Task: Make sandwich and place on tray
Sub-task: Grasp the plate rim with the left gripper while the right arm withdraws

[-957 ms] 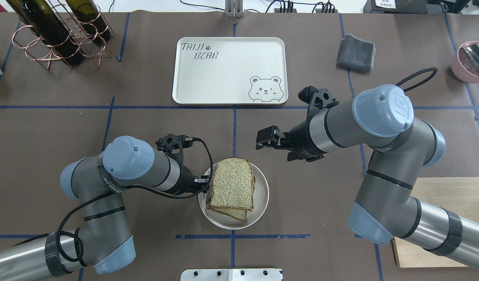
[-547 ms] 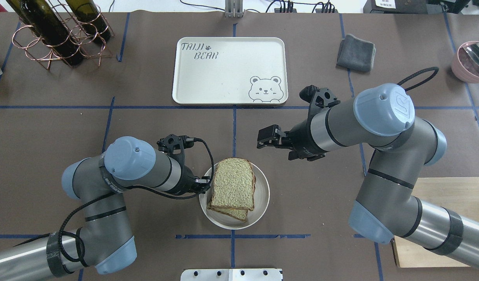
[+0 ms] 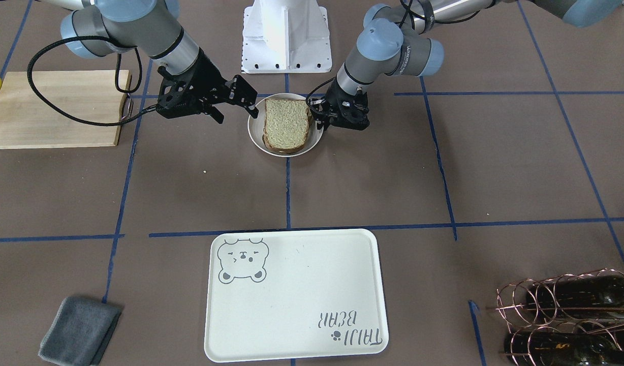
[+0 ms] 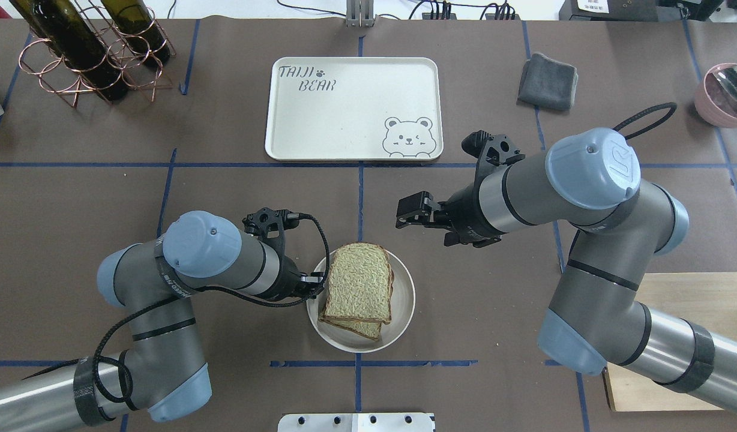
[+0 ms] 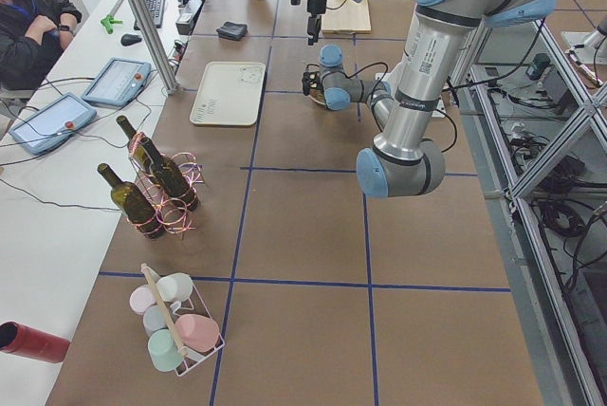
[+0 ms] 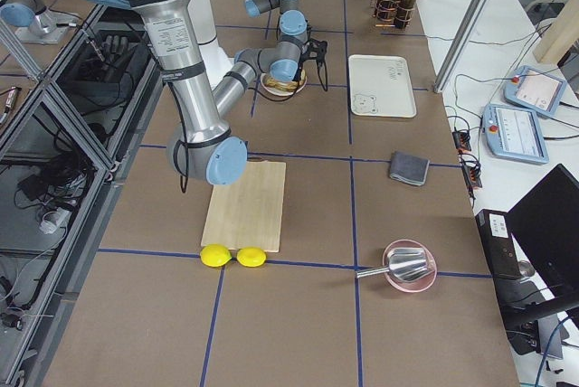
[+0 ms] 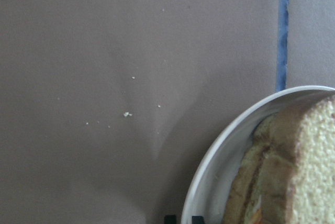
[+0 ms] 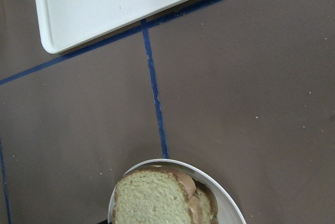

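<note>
The sandwich (image 4: pixel 357 288), two stacked slices of speckled bread, lies on a small round cream plate (image 4: pixel 404 300) near the table's front middle. It also shows in the front view (image 3: pixel 286 124). The egg is hidden between the slices. My left gripper (image 4: pixel 315 287) is low at the plate's left rim. In the left wrist view its fingertips (image 7: pixel 170 219) sit close together on either side of the rim (image 7: pixel 220 156), closing on it but still part open. My right gripper (image 4: pixel 406 214) is open and empty, above the table beyond the plate's right side. The cream bear tray (image 4: pixel 344 114) lies empty farther back.
A copper rack with wine bottles (image 4: pixel 86 54) stands back left. A grey cloth (image 4: pixel 547 81) and a pink bowl (image 4: pixel 713 102) are back right. A wooden cutting board (image 4: pixel 692 312) lies under my right arm, with two lemons (image 6: pixel 233 256) at its end.
My left gripper has closed a little more at the plate's rim, and the plate has stayed in place. My right arm has not moved.
</note>
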{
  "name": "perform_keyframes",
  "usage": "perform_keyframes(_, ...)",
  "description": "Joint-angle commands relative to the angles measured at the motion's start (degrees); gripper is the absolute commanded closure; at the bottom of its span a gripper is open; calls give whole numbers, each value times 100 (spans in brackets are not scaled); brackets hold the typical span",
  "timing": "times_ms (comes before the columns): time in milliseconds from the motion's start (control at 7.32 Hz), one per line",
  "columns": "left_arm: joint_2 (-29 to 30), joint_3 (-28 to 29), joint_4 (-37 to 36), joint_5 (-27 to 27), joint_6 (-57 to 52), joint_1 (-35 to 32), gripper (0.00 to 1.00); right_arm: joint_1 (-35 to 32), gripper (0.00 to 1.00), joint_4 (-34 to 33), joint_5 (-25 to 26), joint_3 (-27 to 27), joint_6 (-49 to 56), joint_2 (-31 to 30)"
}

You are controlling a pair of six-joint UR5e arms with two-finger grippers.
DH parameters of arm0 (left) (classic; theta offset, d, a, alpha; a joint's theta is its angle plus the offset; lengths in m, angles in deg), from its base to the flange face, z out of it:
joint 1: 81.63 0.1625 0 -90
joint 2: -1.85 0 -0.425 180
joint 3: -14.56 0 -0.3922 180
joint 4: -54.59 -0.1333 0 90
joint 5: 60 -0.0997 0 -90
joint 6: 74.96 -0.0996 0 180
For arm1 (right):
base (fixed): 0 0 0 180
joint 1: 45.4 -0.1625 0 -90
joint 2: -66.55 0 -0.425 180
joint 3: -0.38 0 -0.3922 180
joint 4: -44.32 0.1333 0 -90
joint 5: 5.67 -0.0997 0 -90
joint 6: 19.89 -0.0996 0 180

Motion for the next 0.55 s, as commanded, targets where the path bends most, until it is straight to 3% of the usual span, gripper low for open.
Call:
perform_keyframes(0, 0, 4, 0, 0, 8, 1, 91, 0, 0, 0, -9, -45, 0, -79)
perform_keyframes(137, 0, -31, 9, 9, 8, 1, 100, -96, 0, -9, -35, -167, 9, -254)
perform_keyframes(410, -17, -188, 26, 35, 26, -51, 100, -368, 0, -26, -167, -282, 105, -614)
